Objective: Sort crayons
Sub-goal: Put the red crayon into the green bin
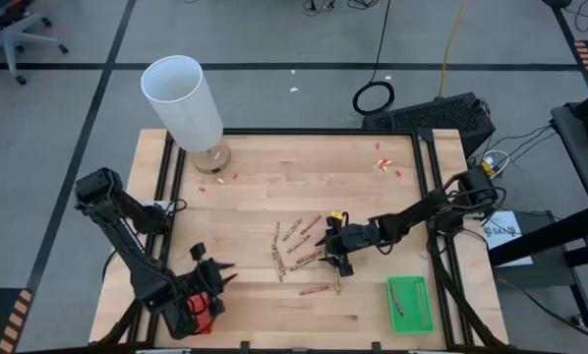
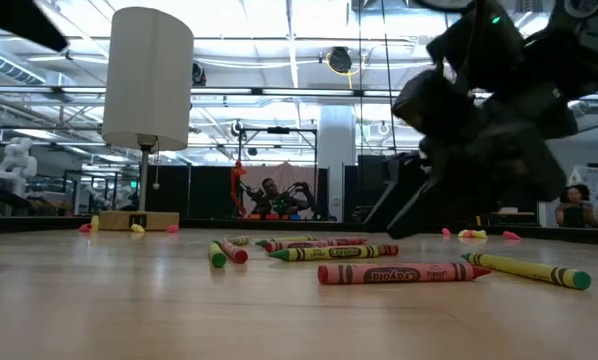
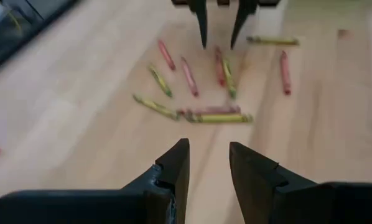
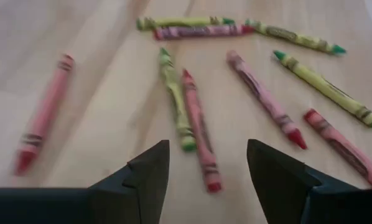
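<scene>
Several crayons, olive-green and red, lie flat and scattered on the wooden table's middle (image 1: 299,251); they also show in the low view (image 2: 399,272). One crayon (image 1: 396,298) lies in the green tray (image 1: 417,313) at the near right. My right gripper (image 1: 325,252) is open just above the crayons' right side; a green crayon (image 4: 175,99) and a red one (image 4: 198,134) lie ahead of its open fingers (image 4: 208,168), untouched. My left gripper (image 1: 225,273) is open and empty at the near left, pointing toward the crayons (image 3: 208,165).
A white cylinder lamp (image 1: 184,98) on a wooden base stands at the far left. Tiny red and yellow scraps lie near it (image 1: 220,177) and at the far right (image 1: 382,165). A red tray (image 1: 211,307) shows under my left arm at the near edge.
</scene>
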Robot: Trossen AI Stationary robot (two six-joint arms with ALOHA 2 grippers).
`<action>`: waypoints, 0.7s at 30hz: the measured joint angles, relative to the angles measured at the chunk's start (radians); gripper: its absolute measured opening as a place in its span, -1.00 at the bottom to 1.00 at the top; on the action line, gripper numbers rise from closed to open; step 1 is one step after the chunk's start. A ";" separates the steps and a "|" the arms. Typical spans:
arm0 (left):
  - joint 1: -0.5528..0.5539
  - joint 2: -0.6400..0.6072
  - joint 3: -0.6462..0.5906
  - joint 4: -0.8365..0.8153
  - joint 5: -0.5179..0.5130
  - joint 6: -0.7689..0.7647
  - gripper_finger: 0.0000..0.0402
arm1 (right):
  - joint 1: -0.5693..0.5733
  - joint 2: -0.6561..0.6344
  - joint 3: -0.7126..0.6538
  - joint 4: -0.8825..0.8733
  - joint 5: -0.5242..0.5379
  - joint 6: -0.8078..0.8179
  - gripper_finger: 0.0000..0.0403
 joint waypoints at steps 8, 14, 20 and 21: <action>0.055 0.000 0.000 0.000 -0.009 0.033 -0.44 | -0.013 0.052 0.000 0.014 -0.028 -0.025 -0.02; 0.069 0.000 0.000 0.057 -0.009 0.109 -0.44 | -0.014 0.057 0.000 0.014 -0.028 -0.034 -0.18; 0.067 0.000 0.000 0.246 -0.010 0.353 -0.44 | -0.014 0.057 0.001 -0.008 -0.020 -0.030 -0.50; 0.067 0.000 0.000 0.273 -0.011 0.389 -0.44 | -0.014 0.057 0.001 -0.009 -0.018 -0.029 -0.55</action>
